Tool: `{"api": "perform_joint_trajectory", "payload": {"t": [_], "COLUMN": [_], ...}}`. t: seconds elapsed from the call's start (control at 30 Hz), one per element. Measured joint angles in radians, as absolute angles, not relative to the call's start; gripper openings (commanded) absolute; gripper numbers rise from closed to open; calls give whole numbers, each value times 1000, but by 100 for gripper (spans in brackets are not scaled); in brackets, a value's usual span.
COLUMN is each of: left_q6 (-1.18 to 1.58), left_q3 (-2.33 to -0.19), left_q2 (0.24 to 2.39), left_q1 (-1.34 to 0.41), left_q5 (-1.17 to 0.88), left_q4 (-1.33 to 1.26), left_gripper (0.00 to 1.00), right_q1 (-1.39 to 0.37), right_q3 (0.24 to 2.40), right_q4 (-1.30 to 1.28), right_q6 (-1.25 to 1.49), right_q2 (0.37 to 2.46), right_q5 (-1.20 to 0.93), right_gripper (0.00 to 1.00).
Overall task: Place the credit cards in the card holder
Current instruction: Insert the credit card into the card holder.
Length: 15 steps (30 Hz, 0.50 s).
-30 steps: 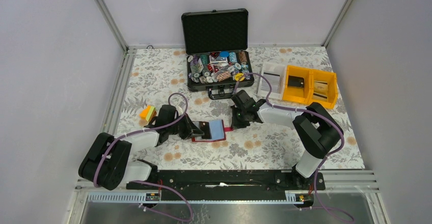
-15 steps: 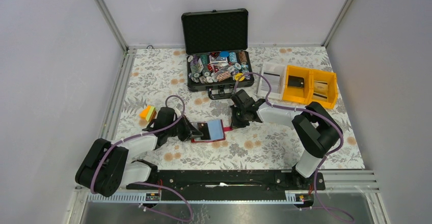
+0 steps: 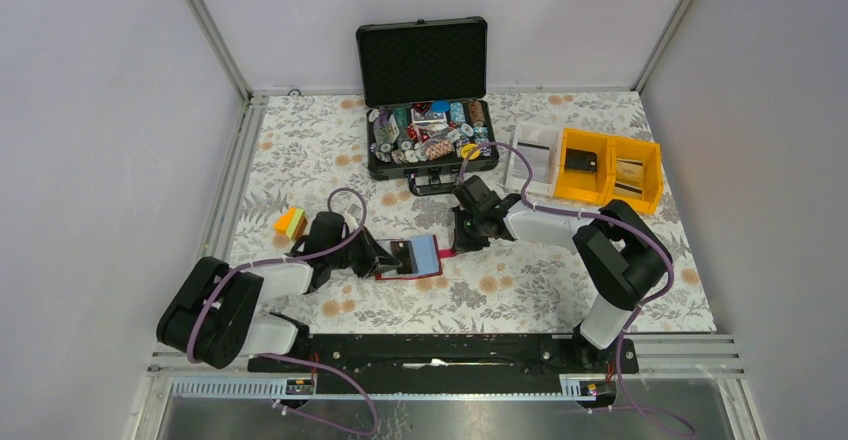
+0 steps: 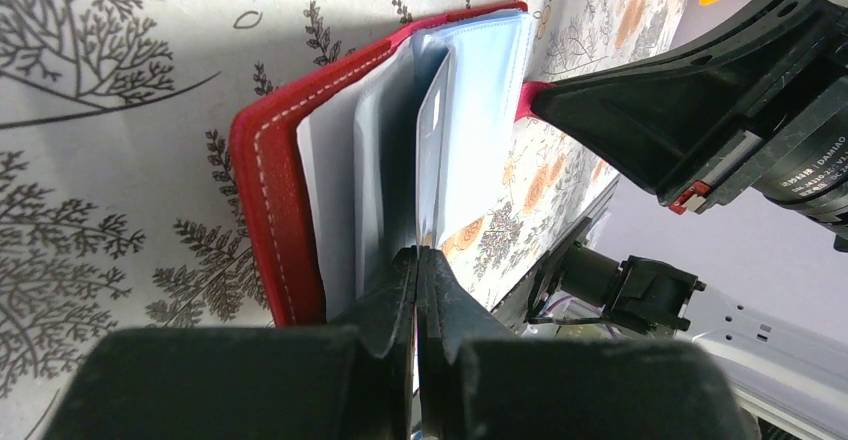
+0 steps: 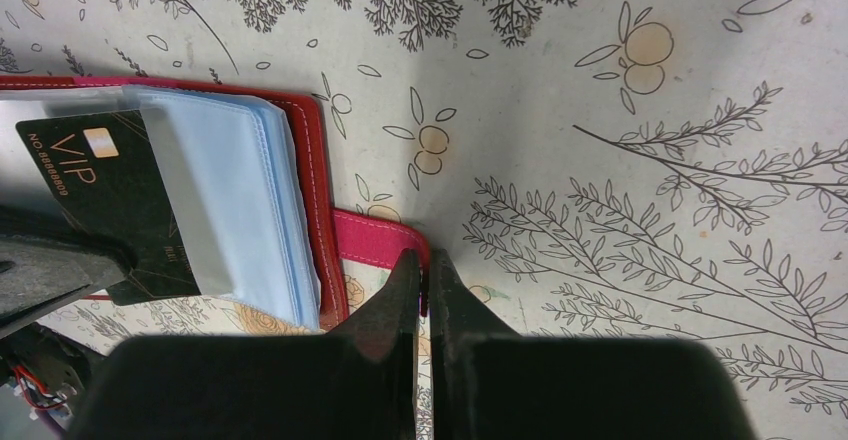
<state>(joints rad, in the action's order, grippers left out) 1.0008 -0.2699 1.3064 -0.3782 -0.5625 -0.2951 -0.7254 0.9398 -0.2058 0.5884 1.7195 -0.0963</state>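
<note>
The dark red card holder [image 3: 432, 270] lies open on the floral cloth, its pale blue clear sleeves [image 5: 240, 200] fanned up. My left gripper [image 3: 385, 258] is shut on a black credit card [image 5: 90, 175] marked VIP in gold, which is partly inside one sleeve. In the left wrist view the left gripper [image 4: 418, 255] pinches the card edge-on among the sleeves [image 4: 480, 100]. My right gripper [image 3: 456, 244] is shut on the holder's red snap tab [image 5: 375, 240]; in the right wrist view the right gripper [image 5: 422, 260] pins the tab at its end.
An open black case [image 3: 425, 60] full of poker chips stands behind. A white tray [image 3: 530, 155] and yellow bins [image 3: 612, 170] holding more cards sit at the back right. A small orange-yellow block [image 3: 290, 222] lies left of the left arm.
My left gripper has stayed in place with the card. The right gripper and the tab have stayed put.
</note>
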Motion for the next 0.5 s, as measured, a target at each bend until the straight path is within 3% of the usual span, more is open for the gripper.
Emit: {"api": "perform_joint_trajectory", "payload": {"t": [0.43,0.5], "left_q6": [1023,1025], "left_q3": [-267,-268], "left_q2": [1433,1448], "left_q1": [-378,-378], "left_q5": [-617,-625], "left_q4": [-446,-459], "left_gripper": [0,4], "right_q1": [-722,-721], "right_q3": [950,951], "right_q4": [-206,-206], "right_q6": [588,588], "right_q2": [1731,1732], "right_q5": [-117,-120], "right_gripper": [0,0]}}
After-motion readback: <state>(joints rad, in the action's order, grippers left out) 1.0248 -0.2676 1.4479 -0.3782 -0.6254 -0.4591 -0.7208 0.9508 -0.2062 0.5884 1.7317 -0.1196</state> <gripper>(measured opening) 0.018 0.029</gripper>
